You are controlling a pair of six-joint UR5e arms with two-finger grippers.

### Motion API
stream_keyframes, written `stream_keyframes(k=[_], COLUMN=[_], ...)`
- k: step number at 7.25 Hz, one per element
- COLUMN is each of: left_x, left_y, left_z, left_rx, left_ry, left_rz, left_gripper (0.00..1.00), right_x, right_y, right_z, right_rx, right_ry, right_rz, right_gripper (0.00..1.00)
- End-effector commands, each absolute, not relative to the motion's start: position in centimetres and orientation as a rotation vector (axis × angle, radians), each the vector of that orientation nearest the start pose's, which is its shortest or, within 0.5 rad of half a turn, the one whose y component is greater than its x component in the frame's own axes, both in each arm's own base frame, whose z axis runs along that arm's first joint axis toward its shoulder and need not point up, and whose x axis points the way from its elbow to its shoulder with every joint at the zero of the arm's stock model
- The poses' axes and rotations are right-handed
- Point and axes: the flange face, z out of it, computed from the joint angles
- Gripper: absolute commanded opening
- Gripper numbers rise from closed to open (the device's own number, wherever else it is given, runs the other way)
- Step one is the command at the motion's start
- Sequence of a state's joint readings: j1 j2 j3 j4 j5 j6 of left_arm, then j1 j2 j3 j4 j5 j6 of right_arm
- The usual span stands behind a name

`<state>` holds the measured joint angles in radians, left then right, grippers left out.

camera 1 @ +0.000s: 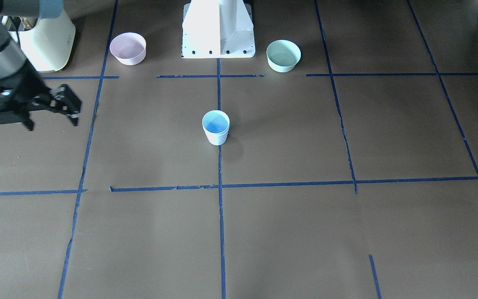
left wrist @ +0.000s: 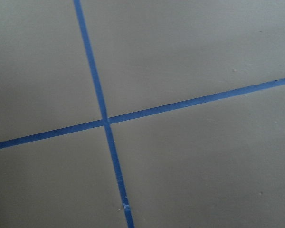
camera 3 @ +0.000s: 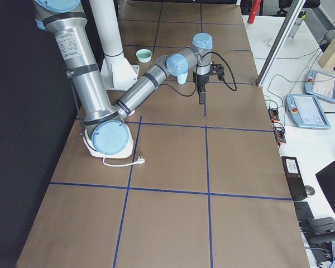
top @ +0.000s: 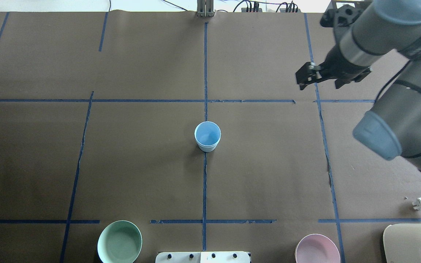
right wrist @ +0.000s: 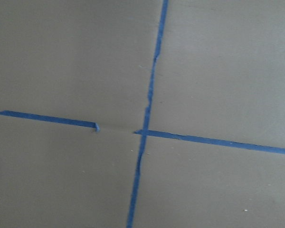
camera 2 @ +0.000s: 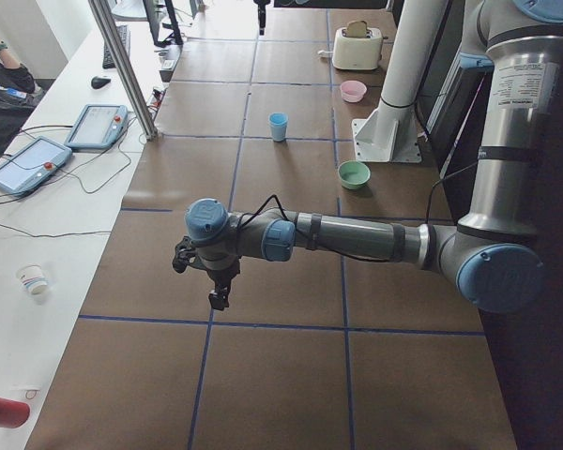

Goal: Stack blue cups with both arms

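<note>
One light-blue cup (camera 1: pixel 215 127) stands upright at the table's centre on a blue tape line, also in the overhead view (top: pixel 207 136) and the exterior left view (camera 2: pixel 278 126). Only one cup outline shows; I cannot tell whether a second is nested inside it. My right gripper (camera 1: pixel 52 123) is open and empty, raised and well off to the cup's side; it also shows in the overhead view (top: pixel 319 84). My left gripper (camera 2: pixel 218 298) shows only in the exterior left view, far from the cup; it is open. Both wrist views show only brown paper and tape.
A pink bowl (camera 1: pixel 128 48) and a mint-green bowl (camera 1: pixel 283 55) flank the white pedestal (camera 1: pixel 218 29). A cream toaster (camera 1: pixel 46 41) stands by the pink bowl. A white plug (top: pixel 420 204) lies near the toaster.
</note>
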<state>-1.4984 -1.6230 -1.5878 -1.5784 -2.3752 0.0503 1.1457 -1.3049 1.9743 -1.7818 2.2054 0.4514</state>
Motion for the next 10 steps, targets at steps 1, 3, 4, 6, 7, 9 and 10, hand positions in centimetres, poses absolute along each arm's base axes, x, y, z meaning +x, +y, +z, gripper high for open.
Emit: stream_keyframes(k=[1, 3, 4, 6, 7, 9, 10], left_x=[-4.9, -5.0, -5.1, -5.1, -5.1, -5.1, -5.0], left_y=[-50.2, -49.8, -48.8, -47.9, -47.8, -47.8, -47.2], left_z=[64.5, 65.0, 65.8, 66.5, 66.3, 66.4, 67.0], left_rx=[0.037, 0.041, 0.029, 0.016, 0.017, 0.015, 0.003], left_ry=[0.81, 0.805, 0.801, 0.807, 0.809, 0.807, 0.811], left_rz=[0.086, 0.115, 0.111, 0.105, 0.105, 0.104, 0.098], left_gripper=[1.0, 1.0, 1.0, 1.0, 1.0, 1.0, 1.0], right_x=[-5.7, 0.5, 3.4, 8.0, 10.1, 10.9, 11.0], right_y=[-53.0, -52.1, -51.7, -50.7, -49.3, -47.4, -47.3], right_z=[45.8, 52.9, 57.0, 62.2, 66.0, 69.3, 70.0], right_rx=[0.107, 0.088, 0.079, 0.056, 0.033, 0.044, 0.084], right_ry=[-0.757, -0.808, -0.816, -0.841, -0.903, -0.905, -0.889], right_rz=[-0.208, -0.245, -0.268, -0.226, -0.17, -0.142, -0.161], right_gripper=[1.0, 1.0, 1.0, 1.0, 1.0, 1.0, 1.0])
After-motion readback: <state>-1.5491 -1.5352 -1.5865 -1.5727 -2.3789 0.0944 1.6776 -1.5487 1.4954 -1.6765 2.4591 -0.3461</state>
